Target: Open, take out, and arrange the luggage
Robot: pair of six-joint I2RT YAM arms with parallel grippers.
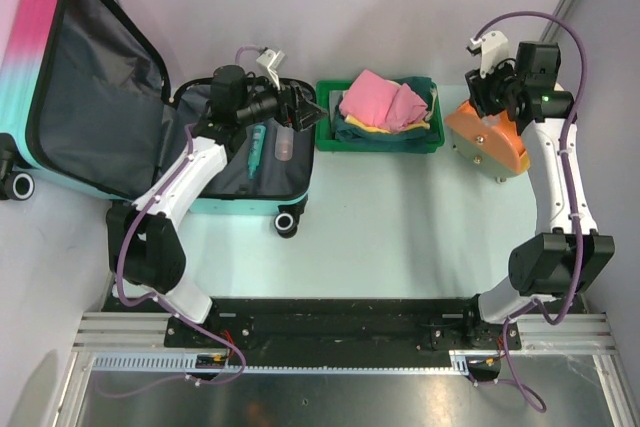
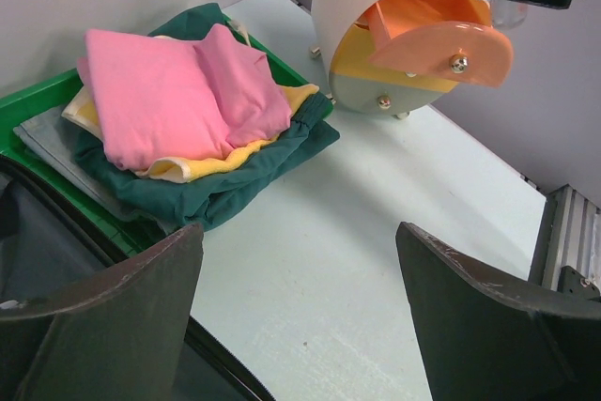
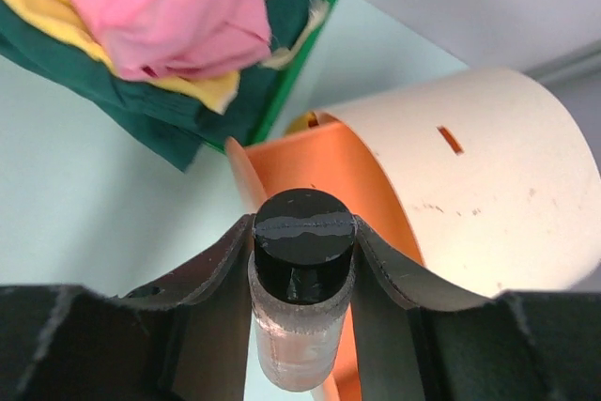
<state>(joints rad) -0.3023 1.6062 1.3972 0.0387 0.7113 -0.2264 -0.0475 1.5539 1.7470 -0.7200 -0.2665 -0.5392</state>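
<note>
**Suitcase open, unpacking partly done**

The luggage lies at the table's far left. Its lid is propped up and the dark lining shows, so the opening step looks finished. Just beside its right edge, a green tray holds folded pink, yellow and dark green clothes, probably already arranged. Well to the right sits a white-and-orange cylinder.

The left gripper hovers over the case's right edge, jaws spread wide and empty. The right gripper is clamped on a small clear bottle with a black cap, above the cylinder's orange opening.

A teal toothbrush-like item and another clear bottle lie in the lower shell, so they remain to be taken out.

Only the right wrist view shows the grip and the cap. Only the overhead view shows what is inside the case.
</note>
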